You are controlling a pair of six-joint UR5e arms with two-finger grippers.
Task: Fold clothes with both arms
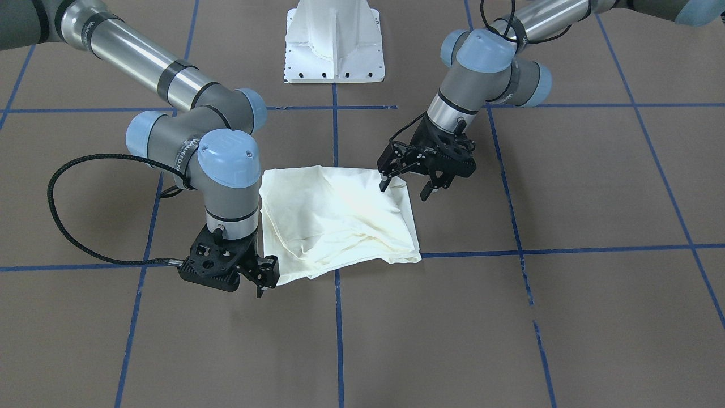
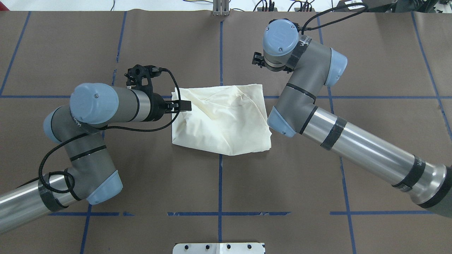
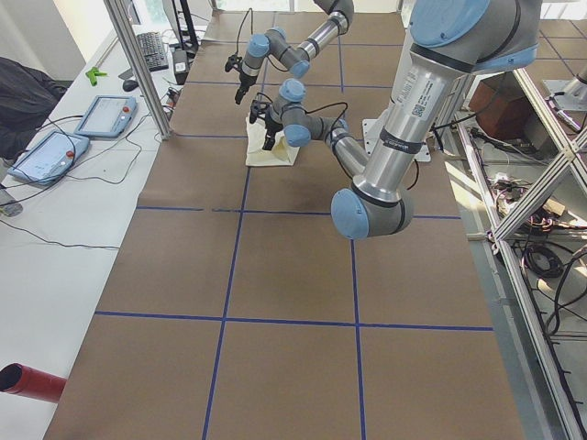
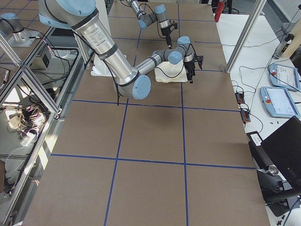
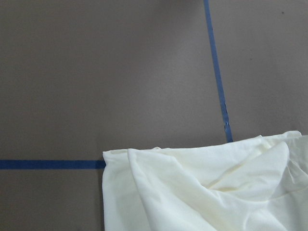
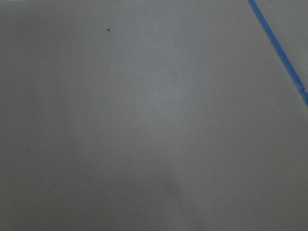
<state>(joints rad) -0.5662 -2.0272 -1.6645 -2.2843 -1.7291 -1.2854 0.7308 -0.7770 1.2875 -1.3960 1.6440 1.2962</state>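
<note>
Starting from the operators' side of the surface (image 1: pixel 566 317) and going back toward the robot, the cream T-shirt (image 1: pixel 340 215) lies in the middle over a crossing of blue tape lines (image 1: pixel 337 317). It is gathered into a squarish packet, plain side up, with no print showing. Its near edge is slack and rumpled, with layers bulging at one corner, while the far edge lies flatter. I take this for a pause between folds, or a tidy-up late in the job, since the packet is compact but not neat. The next move likely calls for each tool to pinch a corner through all the layers. Both would then carry that edge over evenly, so the stack does not slide apart. Nearest, the right tool (image 1: pixel 265 276) hangs low just beside the packet's near corner, pointing down. No cloth shows in it and its wrist view gives only bare surface, and it is wide open. Farther back, at the diagonally opposite corner, the left tool (image 1: pixel 405 190) hangs spread wide with nothing in it. One fingertip (image 1: pixel 385 182) is well above the cloth edge. Its wrist view looks down on the packet's rumpled near edge and near right corner. Beyond both stands the white pedestal (image 1: pixel 334 45).
</note>
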